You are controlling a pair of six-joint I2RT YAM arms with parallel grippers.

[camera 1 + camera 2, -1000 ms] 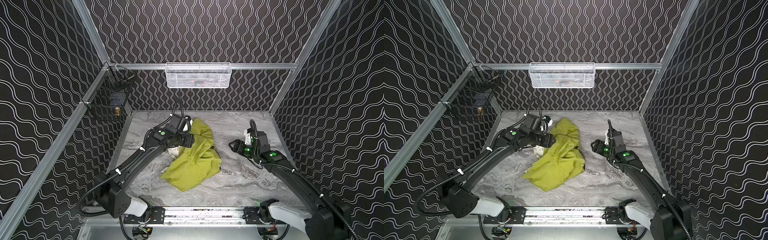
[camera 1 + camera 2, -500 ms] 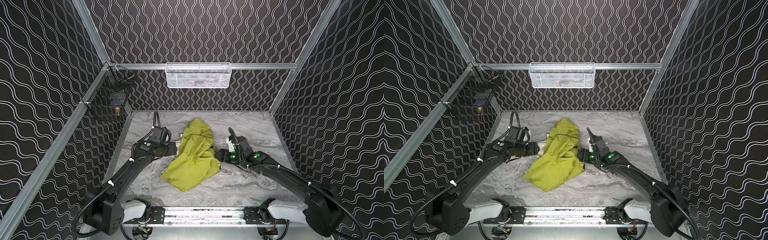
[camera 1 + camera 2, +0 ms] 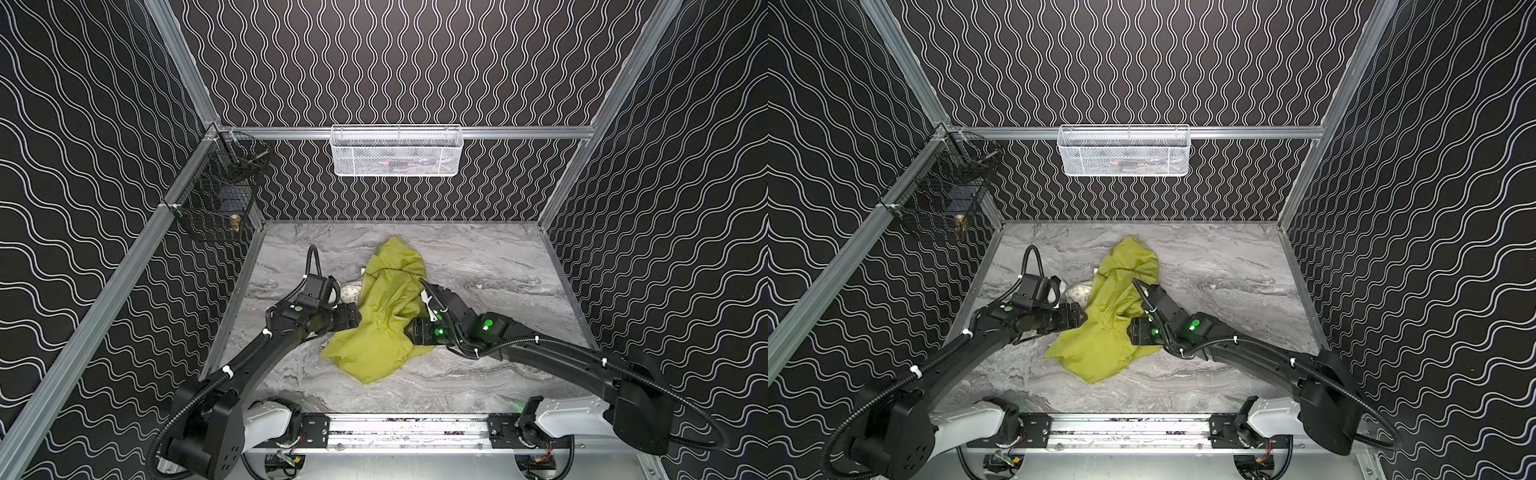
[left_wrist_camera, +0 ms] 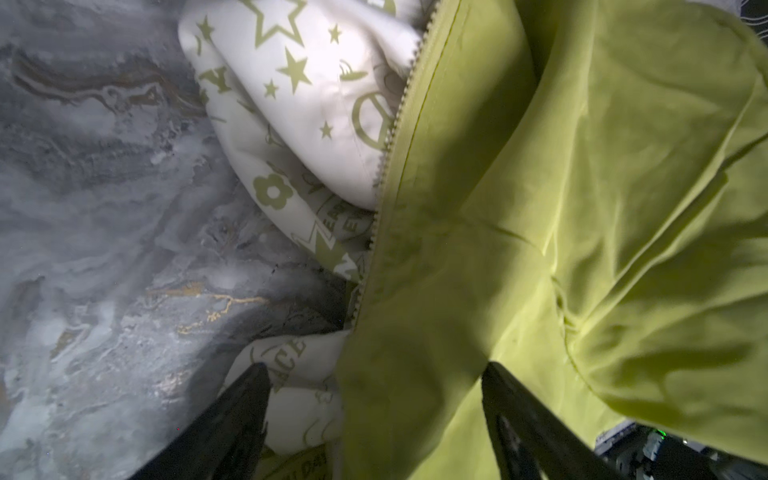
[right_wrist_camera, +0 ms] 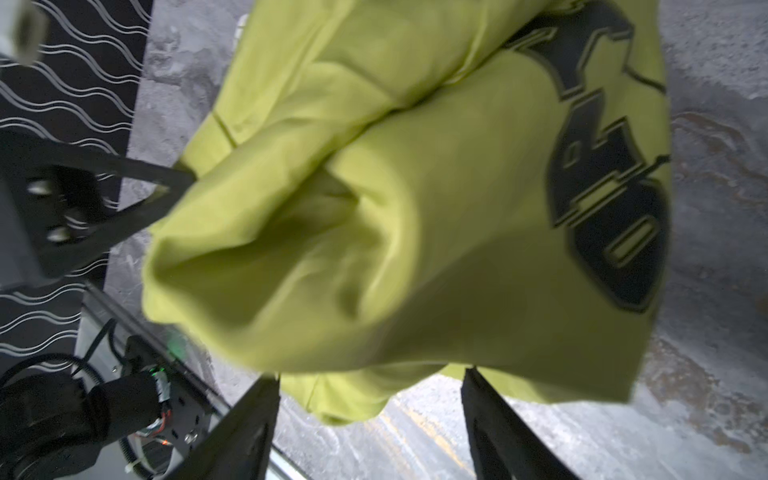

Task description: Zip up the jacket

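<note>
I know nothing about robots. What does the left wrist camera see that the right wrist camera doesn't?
Only the left wrist view shows the cream lining with green stars, and the pale zipper teeth running unjoined along the green edge. Only the right wrist view shows the black lettering printed on the cloth. Both show the green jacket, the grey marbled table and that arm's own pair of dark fingers spread apart: the left fingers and the right fingers.
</note>
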